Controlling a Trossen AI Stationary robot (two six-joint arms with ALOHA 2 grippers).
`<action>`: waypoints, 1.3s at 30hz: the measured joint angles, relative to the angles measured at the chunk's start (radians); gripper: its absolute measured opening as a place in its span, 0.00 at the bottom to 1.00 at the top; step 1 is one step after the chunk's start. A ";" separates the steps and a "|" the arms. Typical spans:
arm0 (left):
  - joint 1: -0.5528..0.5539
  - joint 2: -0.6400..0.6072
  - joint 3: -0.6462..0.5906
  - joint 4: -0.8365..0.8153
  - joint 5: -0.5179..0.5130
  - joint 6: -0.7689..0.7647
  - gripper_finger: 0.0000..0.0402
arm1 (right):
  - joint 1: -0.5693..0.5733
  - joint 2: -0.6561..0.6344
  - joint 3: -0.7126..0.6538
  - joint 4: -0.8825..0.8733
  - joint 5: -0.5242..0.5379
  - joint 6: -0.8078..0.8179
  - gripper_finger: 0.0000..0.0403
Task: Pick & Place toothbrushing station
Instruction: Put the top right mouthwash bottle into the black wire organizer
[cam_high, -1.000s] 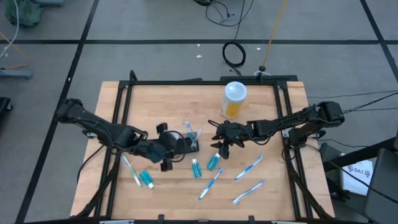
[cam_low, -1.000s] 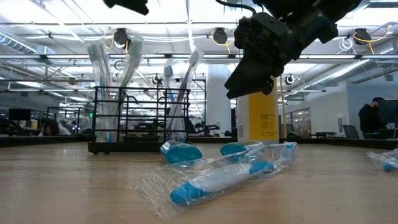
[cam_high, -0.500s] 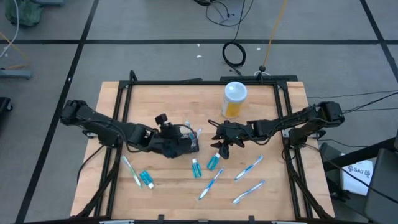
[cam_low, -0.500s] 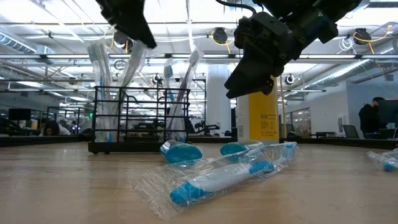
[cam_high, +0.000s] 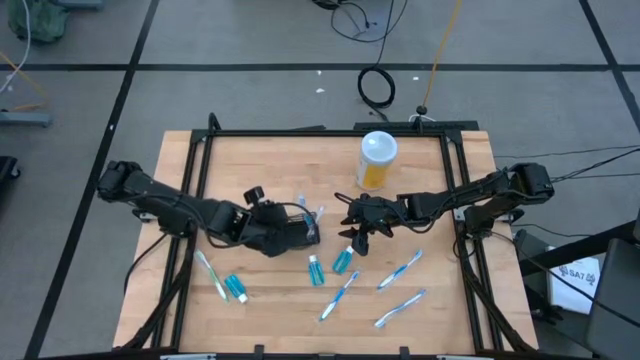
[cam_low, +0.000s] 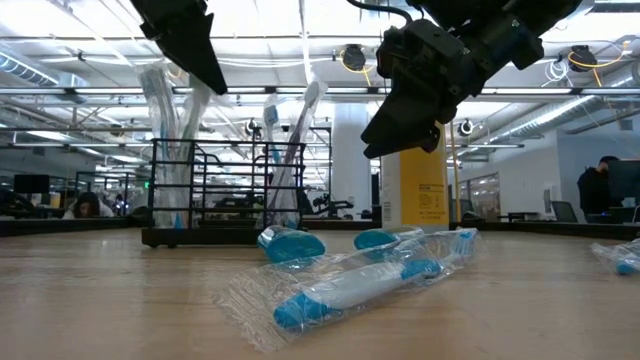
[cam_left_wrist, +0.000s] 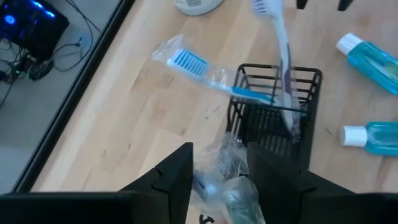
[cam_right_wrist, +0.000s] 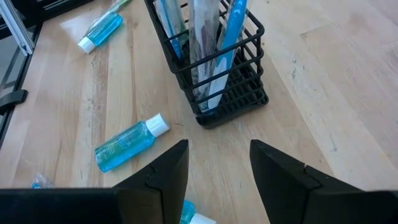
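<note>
The black wire basket stands upright near the middle of the table, and it already holds several wrapped toothbrushes standing on end, heads up, so they lean against its wire walls and do not fall.

The left gripper hovers over the left end of the basket. Its fingers stand apart, and between them a crumpled clear wrapper with a toothbrush inside shows. I judge it already stands in the basket, and the open fingers are coming down to it.

The right gripper waits just to the right of the basket, with its fingers spread and nothing between them. It is raised above the table, probably to leave room for the other arm.

Other pieces lie flat on the wood: a teal tube and a second one just in front of the basket, three toothbrushes toward the right front, and one toothbrush with a tube at the left front. A yellow canister with a white lid stands behind (it seems not part of the set).

Much of the job is not yet done, I think.
</note>
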 joint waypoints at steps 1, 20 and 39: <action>-0.004 0.000 0.000 0.000 0.000 0.001 0.39 | 0.000 0.000 0.000 0.000 0.000 0.000 0.41; -0.107 -0.240 0.084 -0.046 -0.004 0.120 0.39 | 0.000 0.000 0.000 0.000 -0.002 -0.094 0.41; -0.220 -0.352 -0.089 -0.236 -0.107 -0.143 0.40 | 0.114 0.040 -0.015 -0.119 -0.107 -0.542 0.41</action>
